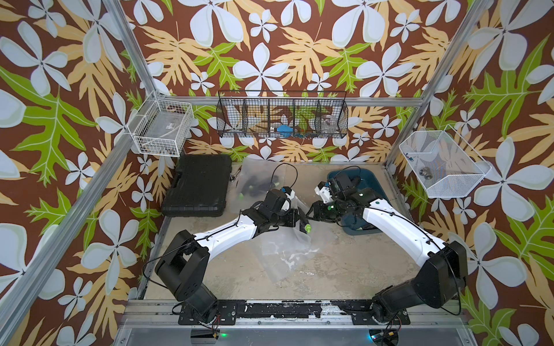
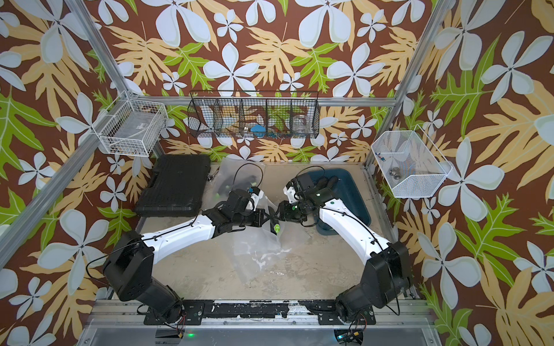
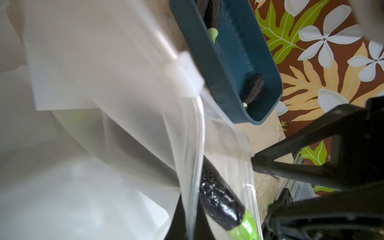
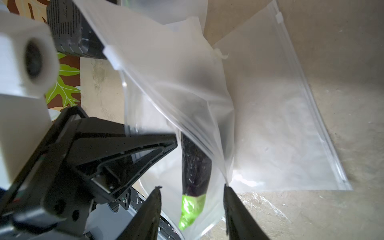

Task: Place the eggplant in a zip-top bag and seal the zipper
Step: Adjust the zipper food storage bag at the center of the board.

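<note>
A dark purple eggplant (image 1: 306,224) (image 4: 195,164) with a green stem sits stem-up inside the mouth of a clear zip-top bag (image 1: 284,242) (image 4: 176,87), lifted off the table. My left gripper (image 1: 299,217) (image 3: 191,228) is shut on the bag's top edge beside the eggplant (image 3: 220,199). My right gripper (image 1: 310,214) (image 4: 192,189) is open beside the green stem without touching it; one fingertip meets the bag's edge. The white zipper slider (image 4: 113,56) (image 3: 187,68) sits part-way along the open zipper.
A blue bin (image 1: 371,182) (image 3: 207,62) holding more eggplants stands right behind my right arm. A second, empty bag (image 4: 280,124) lies flat on the table under the lifted one. A black case (image 1: 198,188) and a filled bag (image 1: 254,179) lie at the back left.
</note>
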`<state>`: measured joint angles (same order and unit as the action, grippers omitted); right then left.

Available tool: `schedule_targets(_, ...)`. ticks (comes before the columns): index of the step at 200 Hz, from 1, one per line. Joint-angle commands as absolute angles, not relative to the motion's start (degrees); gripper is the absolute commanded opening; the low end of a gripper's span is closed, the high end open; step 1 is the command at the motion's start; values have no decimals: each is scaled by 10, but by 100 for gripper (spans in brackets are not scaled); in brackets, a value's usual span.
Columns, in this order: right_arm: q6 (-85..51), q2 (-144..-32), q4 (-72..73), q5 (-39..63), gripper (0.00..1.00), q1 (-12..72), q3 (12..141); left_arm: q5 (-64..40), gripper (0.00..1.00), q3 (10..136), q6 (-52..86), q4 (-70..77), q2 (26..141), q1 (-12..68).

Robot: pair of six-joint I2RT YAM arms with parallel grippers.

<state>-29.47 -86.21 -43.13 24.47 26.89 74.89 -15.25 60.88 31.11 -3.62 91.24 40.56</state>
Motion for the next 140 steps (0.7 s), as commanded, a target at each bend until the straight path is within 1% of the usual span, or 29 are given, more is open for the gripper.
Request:
schedule_targets(1, -264, -854, -454, 197, 49, 268, 756, -156, 0, 607, 312, -20, 908, 404)
schedule_targets(23, -254, -843, -435, 166, 44, 268, 743, -162, 0, 608, 316, -19, 908, 403)
schedule_targets(45, -250, -849, -405, 193, 38, 270, 719, -163, 0, 610, 320, -18, 903, 403)
schedule_targets(57, -253, -855, -392, 202, 33, 273, 706, -166, 0, 610, 324, -16, 901, 401)
schedule_targets(65, -256, -858, -384, 203, 27, 276, 699, -168, 0, 610, 326, -14, 900, 400)
schedule_targets(77, -259, -858, -371, 206, 13, 279, 691, -167, 0, 610, 328, -13, 898, 399)
schedule_targets(78, -260, -858, -370, 206, 13, 279, 690, -167, 0, 610, 328, -13, 899, 399)
schedule_targets(80, -261, -857, -369, 205, 10, 280, 690, -167, 0, 610, 328, -13, 899, 398)
schedule_targets(92, -264, -851, -366, 203, 0, 281, 691, -165, 0, 609, 328, -14, 897, 398)
schedule_targets(110, -260, -839, -382, 186, 0, 281, 709, -160, 0, 603, 330, -9, 893, 397)
schedule_targets(123, -246, -834, -407, 169, 0, 281, 732, -160, 4, 599, 332, -5, 889, 394)
schedule_targets(140, -226, -834, -423, 176, 0, 280, 748, -168, 10, 599, 333, -2, 888, 389)
